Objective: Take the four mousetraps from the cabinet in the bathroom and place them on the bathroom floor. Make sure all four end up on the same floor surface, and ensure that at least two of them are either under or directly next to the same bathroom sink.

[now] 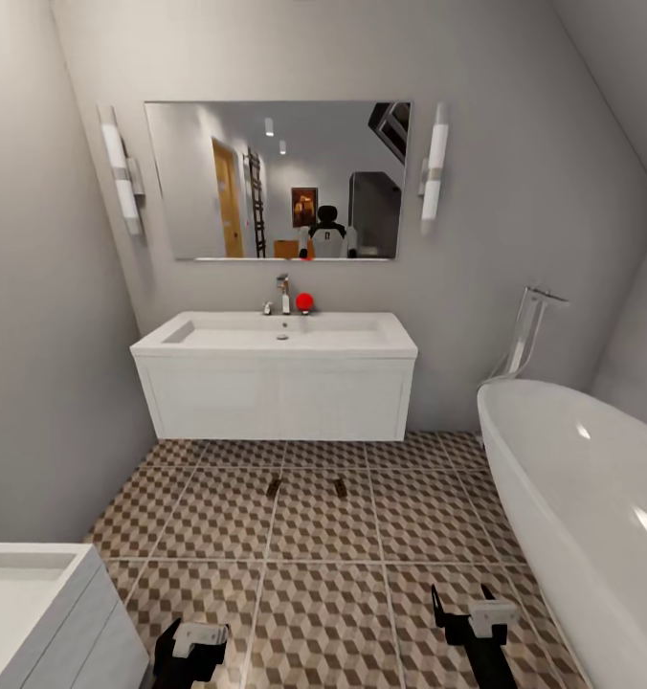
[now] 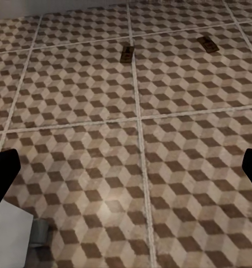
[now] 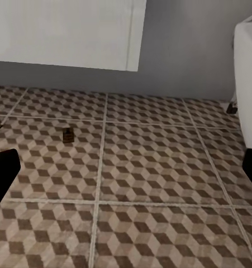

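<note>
Two mousetraps point(image 1: 274, 487) point(image 1: 340, 486) lie on the bathroom floor point(image 1: 323, 593), a short way in front of the white wall-hung bathroom sink point(image 1: 276, 368). The left wrist view has both mousetraps point(image 2: 127, 54) point(image 2: 208, 44) well ahead of my left gripper point(image 2: 126, 176). The right wrist view catches one mousetrap point(image 3: 68, 135) ahead of my right gripper point(image 3: 126, 173), below the sink's vanity point(image 3: 70, 33). Low in the head view, the left gripper point(image 1: 191, 639) and right gripper point(image 1: 474, 612) both hover over tiles, open and empty. The cabinet under the sink is in view.
A white oval bathtub point(image 1: 591, 507) runs along the right side, with its edge point(image 3: 248, 84) near my right arm. Another white basin unit point(image 1: 36, 603) stands close at my lower left. A mirror point(image 1: 278, 180) hangs above the sink, and a red ball point(image 1: 304, 302) sits by the tap.
</note>
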